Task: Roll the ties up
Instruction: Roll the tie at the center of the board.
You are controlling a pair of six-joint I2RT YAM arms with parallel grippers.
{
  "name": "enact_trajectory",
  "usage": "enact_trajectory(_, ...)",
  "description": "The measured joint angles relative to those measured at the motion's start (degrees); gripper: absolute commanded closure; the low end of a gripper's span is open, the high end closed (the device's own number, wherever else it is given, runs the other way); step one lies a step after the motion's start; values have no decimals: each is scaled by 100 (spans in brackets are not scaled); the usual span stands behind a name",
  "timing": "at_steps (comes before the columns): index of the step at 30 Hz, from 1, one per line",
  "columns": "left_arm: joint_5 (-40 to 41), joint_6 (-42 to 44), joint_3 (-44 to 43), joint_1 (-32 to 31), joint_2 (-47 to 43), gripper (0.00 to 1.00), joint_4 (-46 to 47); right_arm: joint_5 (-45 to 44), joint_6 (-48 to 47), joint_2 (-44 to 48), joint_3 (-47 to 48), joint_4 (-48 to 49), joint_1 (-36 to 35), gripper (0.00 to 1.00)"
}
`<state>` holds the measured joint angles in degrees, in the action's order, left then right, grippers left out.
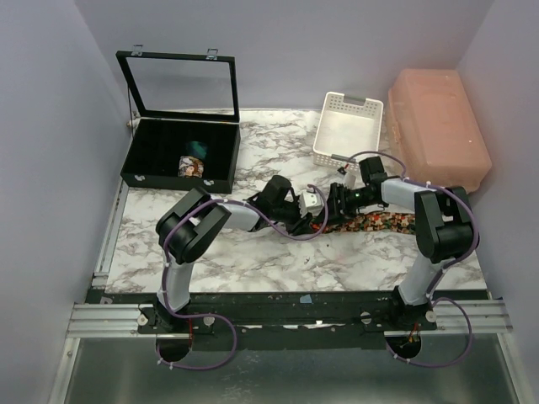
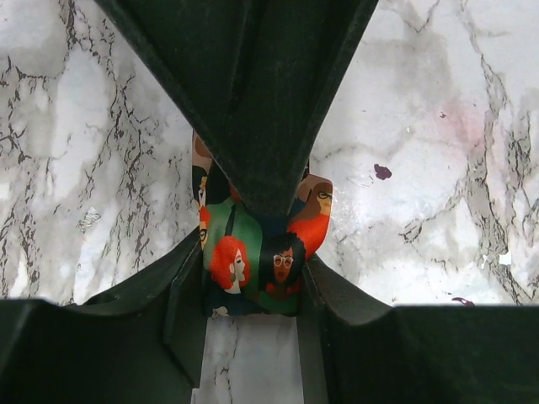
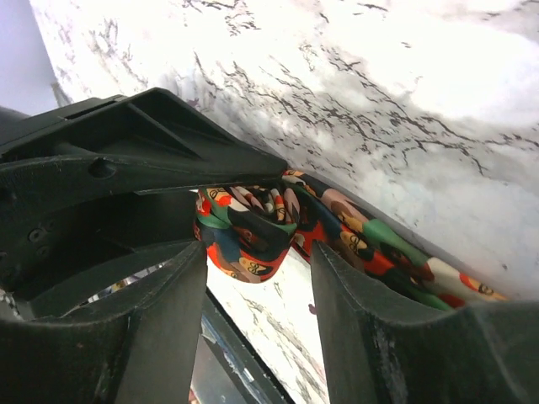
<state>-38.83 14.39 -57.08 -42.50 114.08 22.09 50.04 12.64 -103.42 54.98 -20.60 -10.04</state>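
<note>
Tie (image 1: pixel 379 222) is laid flat on the marble-look tabletop (image 1: pixel 253 261) btw the two arms, and the end toward the left arm is curled into a small roll. That roll is seen clenched in the left tool (image 2: pixel 253 282), w/ fabric touching both fingers and bulging a bit above them. Right tool (image 3: pixel 257 257) is released: its fingers are spread either side of the roll w/ a gap showing, nothing gripped.

Handling, as a guess: very light, thin, floppy fabric, prob smooth and a bit slippery. So the coil can be expected to spring loose or slide out sideways if pressure is let off. Not fragile, but creases are easily set. It's best pinched at the roll itself, across the width, w/ the loose tail kept straight on the tabletop so it's fed in even. An edge grabbed alone would prob just fold.

Print: dark ground w/ small cartoon faces, red/orange hair, green patches. Shape is a long narrow strip. Tabletop looks hard and glossy, white w/ grey veins, so not much friction is to be counted on.

Further back are seen:
- a black box (image 1: pixel 160 143) w/ a glass lid propped open and two rolled ties (image 1: pixel 194 162) inside, one teal
- a white slotted basket (image 1: pixel 347 126)
- a pink lidded tub (image 1: pixel 438 126)
</note>
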Motion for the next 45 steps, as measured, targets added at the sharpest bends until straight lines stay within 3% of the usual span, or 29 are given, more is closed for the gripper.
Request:
enact_trajectory(8,190,125,-109,-76,-46,86,-295,-527,125,144,-52,-162,-90,64)
enact_trajectory(10,199,155,-142,-76,-46,85,-358,-553,149,101,-52,-160,-103,72)
enact_trajectory(12,203,179,-157,-76,-46,83,-393,-553,166,31,-52,-162,-105,90)
enact_trajectory(13,205,192,-173,-76,-46,77,-424,-549,177,-4,-50,-157,-105,98)
enact_trajectory(18,205,205,-164,-74,-48,44,-400,-546,83,-223,122,-291,-105,99)
enact_trajectory(22,96,164,20,48,-52,29,-52,-538,-76,-452,280,-448,-39,100)
enact_trajectory(25,-138,39,245,232,-52,26,407,-422,-140,-678,455,-636,48,100)
enact_trajectory(31,-404,-192,605,428,-24,26,1167,-127,-280,-1029,713,-1001,192,99)
enact_trajectory(36,-577,-684,573,387,256,32,1788,-70,-284,-1069,715,-1008,219,99)
enact_trajectory(41,-669,-1375,411,271,627,64,2415,4,-284,-1069,682,-940,229,98)
enact_trajectory(45,-605,-1547,396,168,678,79,2503,46,-291,-1051,680,-903,229,74)
